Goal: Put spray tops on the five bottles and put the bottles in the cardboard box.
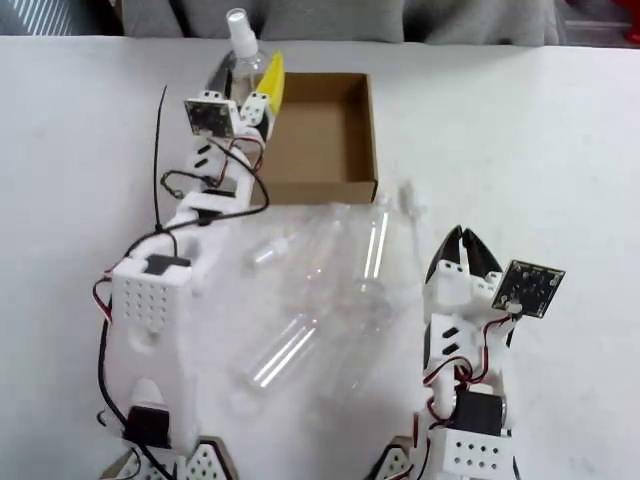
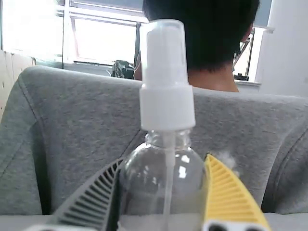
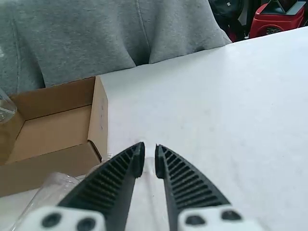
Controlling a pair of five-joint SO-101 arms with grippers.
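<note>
The capped bottle (image 1: 243,62) sits at the upper left of the high view, clamped in the left gripper (image 1: 250,88). Its spray top (image 1: 237,22) points toward the top edge of the frame. The cardboard box (image 1: 320,190) lies immediately to its right, and the yellow finger (image 1: 272,80) is all but against the box's left wall. The drop therefore seems to turn on a short carry rightward over that wall, and this arm is by far the nearer. The loose bottles (image 1: 285,350) lie on their sides on the counter (image 1: 540,150) at centre frame, between the two arms, mostly running lower left to upper right. The right gripper (image 1: 462,238) is at the lower right, just beside them, its tips aimed up the frame.

In the left wrist view the capped bottle stands upright between the grey and yellow fingers, which grip its shoulders from both sides. The spray top looks seated on the neck.

In the right wrist view the right gripper's fingers are drawn almost together, with only a sliver between the tips and nothing held. The cardboard box lies beyond the tips and off to one side, its open top showing, with one clear bottle lying just before its near wall.
</note>
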